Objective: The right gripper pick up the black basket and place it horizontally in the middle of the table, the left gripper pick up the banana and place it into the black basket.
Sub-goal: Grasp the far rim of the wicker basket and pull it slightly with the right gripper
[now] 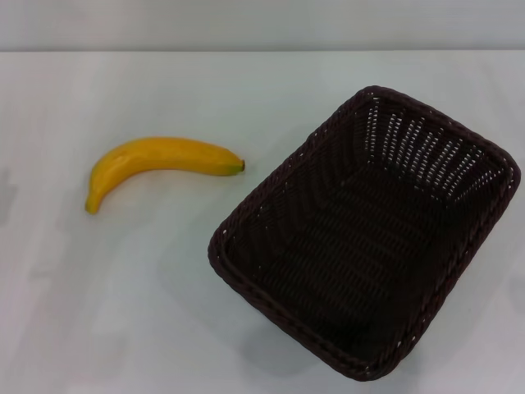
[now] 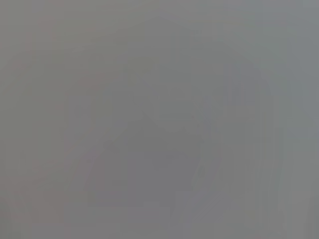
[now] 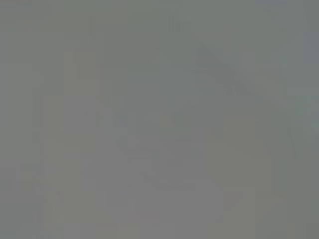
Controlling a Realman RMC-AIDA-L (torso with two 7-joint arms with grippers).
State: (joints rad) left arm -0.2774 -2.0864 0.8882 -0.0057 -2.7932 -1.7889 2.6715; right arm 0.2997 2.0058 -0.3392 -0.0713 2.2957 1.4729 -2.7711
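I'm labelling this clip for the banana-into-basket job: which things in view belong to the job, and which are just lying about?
Belonging to the job:
- black basket, lying askew on the robot's right
- banana, on the robot's left, apart from the basket
- table under both

Just lying about:
- nothing visible; neither end effector shows in any view, and both wrist views show only plain grey

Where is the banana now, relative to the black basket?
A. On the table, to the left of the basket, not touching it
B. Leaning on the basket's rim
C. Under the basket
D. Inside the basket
A: in the head view the banana lies on the table, left of the black basket, with bare tabletop between them.
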